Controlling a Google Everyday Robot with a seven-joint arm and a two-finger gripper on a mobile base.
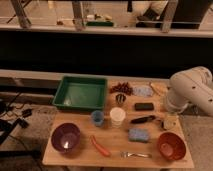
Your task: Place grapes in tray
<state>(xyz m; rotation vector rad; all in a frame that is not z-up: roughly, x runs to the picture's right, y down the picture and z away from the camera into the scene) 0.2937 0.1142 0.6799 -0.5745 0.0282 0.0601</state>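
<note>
The grapes (121,89), a small dark red bunch, lie on the wooden table (80,155) near its back edge, just right of the tray. The tray (80,93) is a large shallow green bin at the back left, with nothing in it. My white arm (192,92) comes in from the right. The gripper (169,121) hangs high over the table's right side, well to the right of the grapes and nearer the front. It is open and holds nothing.
Near the grapes are a pale blue bag (142,91), a small dark cup (120,99) and a black block (144,106). Mid-table stand a blue cup (97,118), a white cup (117,116), a black-handled tool (142,119) and a blue sponge (138,134). In front are a purple bowl (65,137), a carrot (100,146), a fork (134,154) and an orange bowl (171,145).
</note>
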